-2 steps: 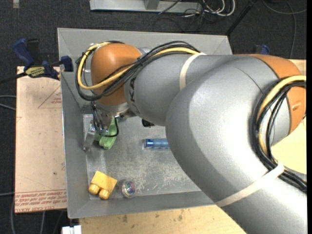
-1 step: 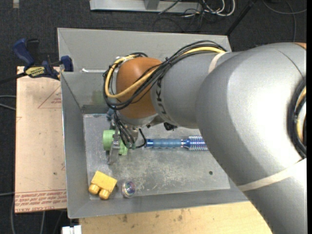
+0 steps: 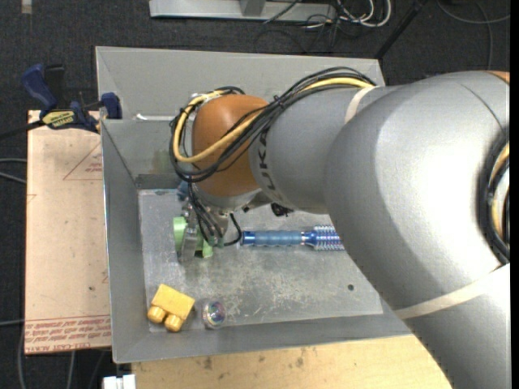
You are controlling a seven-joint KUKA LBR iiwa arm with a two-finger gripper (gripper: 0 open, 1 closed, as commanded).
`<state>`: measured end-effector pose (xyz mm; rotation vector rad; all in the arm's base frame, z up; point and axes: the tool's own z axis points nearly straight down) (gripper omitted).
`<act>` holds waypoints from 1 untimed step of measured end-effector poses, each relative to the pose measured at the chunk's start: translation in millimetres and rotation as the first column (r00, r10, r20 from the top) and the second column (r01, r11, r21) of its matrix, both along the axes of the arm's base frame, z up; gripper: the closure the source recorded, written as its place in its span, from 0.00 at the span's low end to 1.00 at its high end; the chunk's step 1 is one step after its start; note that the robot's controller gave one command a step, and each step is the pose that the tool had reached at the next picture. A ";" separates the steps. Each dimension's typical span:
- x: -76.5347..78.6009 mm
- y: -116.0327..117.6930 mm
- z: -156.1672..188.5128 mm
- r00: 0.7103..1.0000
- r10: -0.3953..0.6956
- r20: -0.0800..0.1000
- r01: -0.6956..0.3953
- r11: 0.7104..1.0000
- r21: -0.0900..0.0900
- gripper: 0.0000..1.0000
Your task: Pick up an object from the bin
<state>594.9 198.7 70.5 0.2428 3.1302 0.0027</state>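
Bin (image 3: 122,217), grey metal, contents few.

- Jaws: down at the floor, left of middle, under the orange wrist cover (image 3: 231,156). How far open, and whether anything is held: cannot tell.
- Green piece (image 3: 182,232): small, pale. It lies directly at the jaws, with green showing to their left and lower right. Mostly covered, long axis unclear. Judged the likely pick.
- Blue ridged tool (image 3: 284,239): lies left to right, near end just right of the jaws.
- Yellow block (image 3: 170,305) and shiny round bit (image 3: 213,313): front edge, apart from the jaws.
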 end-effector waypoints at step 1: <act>-13.2 -1.8 160.2 0.998 0.059 0.009 -0.059 0.998 0.002 1.00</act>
